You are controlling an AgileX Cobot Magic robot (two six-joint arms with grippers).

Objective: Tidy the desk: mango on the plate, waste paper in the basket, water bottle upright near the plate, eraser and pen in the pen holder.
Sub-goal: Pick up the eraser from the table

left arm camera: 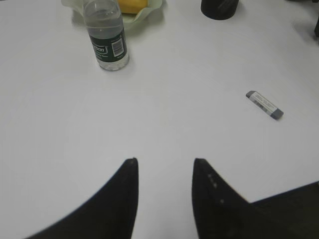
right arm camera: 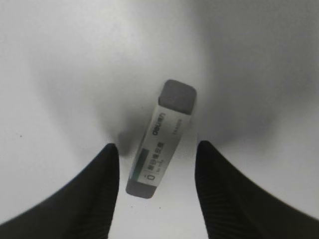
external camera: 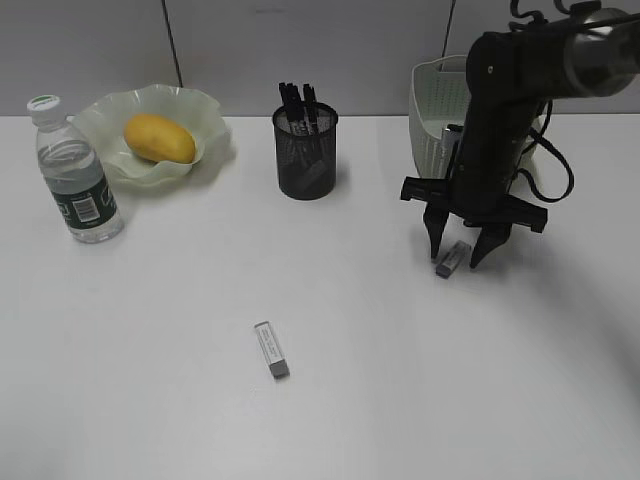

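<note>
Looking down at the white desk, you are seeing your right claw hanging over a small eraser. Its two fingers are standing apart, one on each side of the eraser, and they are not squeezing it. The eraser is lying flat on the desk between them, a little slanted, in front of the green basket. Your right wrist camera is showing a gap between each finger and the eraser.

Your left claw is hovering over bare desk. Its fingers are partly apart and holding nothing.

A second eraser is lying near the middle of the desk, well apart from both claws.

The mango is sitting in the wavy green plate at the back left. The water bottle is standing upright just beside that plate. The black mesh pen holder is standing at the back middle with dark pens sticking out of it. You cannot tell from here what is lying in the basket.
</note>
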